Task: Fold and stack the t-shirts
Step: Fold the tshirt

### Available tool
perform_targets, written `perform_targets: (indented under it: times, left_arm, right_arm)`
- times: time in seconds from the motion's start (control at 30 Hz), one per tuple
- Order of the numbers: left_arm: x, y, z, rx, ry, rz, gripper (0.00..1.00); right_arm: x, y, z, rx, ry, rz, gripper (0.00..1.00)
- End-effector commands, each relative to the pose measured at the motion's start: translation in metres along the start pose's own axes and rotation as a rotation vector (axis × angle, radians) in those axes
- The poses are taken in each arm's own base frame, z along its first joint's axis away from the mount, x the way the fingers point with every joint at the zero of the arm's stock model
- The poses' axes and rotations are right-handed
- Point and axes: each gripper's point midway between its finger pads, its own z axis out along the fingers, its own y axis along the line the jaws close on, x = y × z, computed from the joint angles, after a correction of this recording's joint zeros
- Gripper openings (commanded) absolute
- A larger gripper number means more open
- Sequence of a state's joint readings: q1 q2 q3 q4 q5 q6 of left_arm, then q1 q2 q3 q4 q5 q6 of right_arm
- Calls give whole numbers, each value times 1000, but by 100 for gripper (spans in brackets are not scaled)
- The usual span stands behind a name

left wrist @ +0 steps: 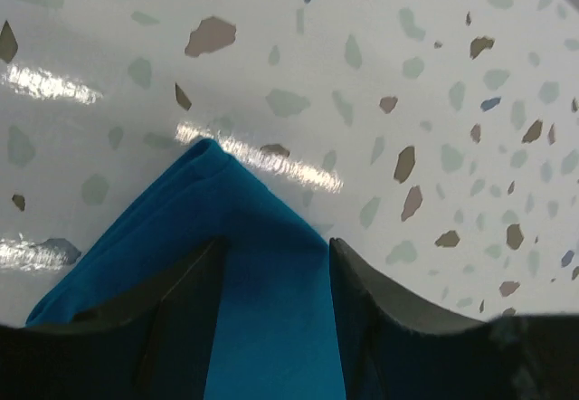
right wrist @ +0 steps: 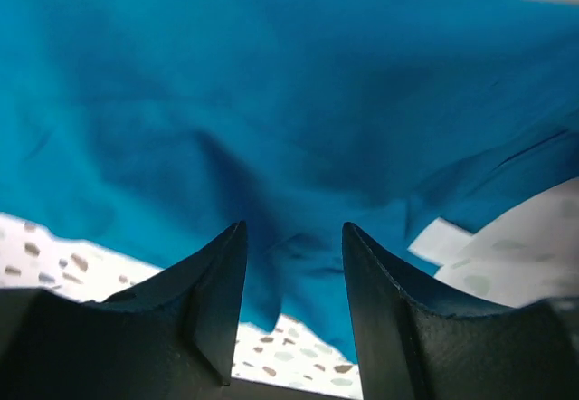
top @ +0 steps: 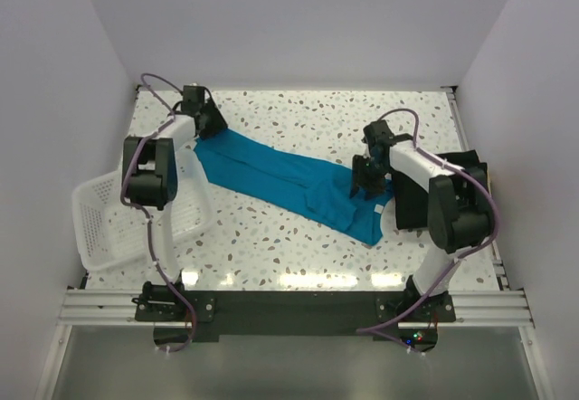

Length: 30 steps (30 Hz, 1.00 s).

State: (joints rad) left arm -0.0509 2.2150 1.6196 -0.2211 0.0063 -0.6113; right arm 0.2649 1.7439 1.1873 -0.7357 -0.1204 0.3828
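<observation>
One teal t-shirt [top: 280, 178] lies as a long diagonal strip on the table [top: 298, 119], starting just right of the one white basket [top: 95, 228]. Both arms' jaws stand apart, nothing clamped: left gripper [left wrist: 276, 248] over the shirt corner nearest the basket, right gripper [right wrist: 294, 230] over the far end.

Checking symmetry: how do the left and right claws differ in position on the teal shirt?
The left claw sits at the teal shirt's far left corner; the right claw at its near right end. The left straddles a folded point; the right faces rumpled cloth. Both open.
</observation>
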Motion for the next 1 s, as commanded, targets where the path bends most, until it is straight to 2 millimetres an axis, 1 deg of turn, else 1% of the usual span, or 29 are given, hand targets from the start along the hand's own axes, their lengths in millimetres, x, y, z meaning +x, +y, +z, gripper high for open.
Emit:
perform_targets:
  times: [0.0, 0.03, 0.1, 0.13, 0.17, 0.2, 0.23, 0.27, 0.3, 0.33, 0.37, 0.4, 0.43, 0.47, 0.5, 0.53, 0.57, 0.67, 0.7, 0.73, 0.77, 0.8, 0.83, 0.87, 0.9, 0.93, 0.97]
  left_arm:
    - [6, -5, 4, 35, 67, -71, 54]
    - [10, 0, 8, 25, 77, -80, 55]
    - [8, 7, 10, 12, 76, -101, 55]
    - [8, 11, 13, 7, 75, -110, 55]
    - [5, 13, 14, 6, 69, -120, 55]
    - [1, 12, 16, 11, 58, -123, 55]
    - [2, 15, 20, 6, 58, -126, 55]
    - [-5, 13, 20, 15, 44, -124, 55]
    - [-8, 11, 22, 25, 37, -123, 55]
    - [-10, 9, 27, 37, 28, -118, 55]
    - [-21, 3, 28, 49, 4, -115, 55]
    - [-26, 0, 29, 55, -5, -112, 55]
    - [-25, 1, 36, 55, 1, -113, 56]
    - [-39, -8, 35, 75, -27, -109, 56]
    - [-42, -9, 36, 76, -28, -110, 56]
    - [-51, -15, 36, 90, -46, -106, 56]
    - [-55, -18, 35, 102, -53, -104, 56]
    - [-67, -28, 26, 135, -81, -101, 57]
    - [-73, -32, 17, 144, -97, -99, 57]
    - [-71, -30, 15, 139, -93, -98, 57]
    - [-73, -31, 10, 138, -105, -98, 57]
    - [-82, -35, -3, 148, -131, -95, 57]
    - [-73, -29, -5, 132, -119, -94, 58]
    - [-75, -27, -9, 122, -134, -97, 58]
    - [-82, -29, -22, 124, -154, -97, 58]
    - [-75, -22, -23, 97, -149, -101, 58]
    - [-75, -21, -27, 94, -155, -104, 58]
  right_arm:
    - [-42, -13, 6, 61, -109, 66, 50]
    - [-51, -15, 7, 72, -124, 72, 50]
    - [-55, -23, 21, 93, -102, 83, 50]
    - [-63, -23, 22, 98, -114, 83, 50]
    - [-64, -28, 32, 109, -89, 90, 50]
    - [-74, -25, 32, 104, -106, 80, 50]
    - [-79, -29, 34, 122, -109, 79, 50]
    - [-80, -32, 44, 135, -90, 80, 50]
    - [-85, -32, 46, 135, -91, 76, 50]
    - [-98, -30, 44, 134, -111, 71, 50]
    - [-103, -31, 45, 137, -112, 70, 50]
    - [-115, -30, 49, 138, -120, 69, 50]
    - [-118, -30, 50, 139, -116, 71, 50]
    - [-124, -29, 50, 131, -120, 73, 50]
    - [-133, -28, 49, 126, -127, 68, 50]
    - [-139, -27, 46, 121, -135, 65, 50]
    - [-148, -21, 41, 106, -157, 53, 50]
    - [-160, -20, 27, 95, -189, 57, 51]
    - [-163, -21, 20, 92, -205, 62, 51]
    - [-166, -26, 17, 93, -214, 74, 50]
    - [-165, -30, 16, 96, -214, 85, 49]
    - [-168, -32, 14, 95, -229, 89, 49]
    - [-170, -37, 10, 95, -239, 101, 48]
    - [-170, -41, 10, 96, -242, 106, 47]
    - [-171, -44, 10, 98, -245, 111, 46]
    - [-172, -51, 11, 104, -243, 125, 44]
    - [-173, -54, 11, 106, -243, 127, 43]
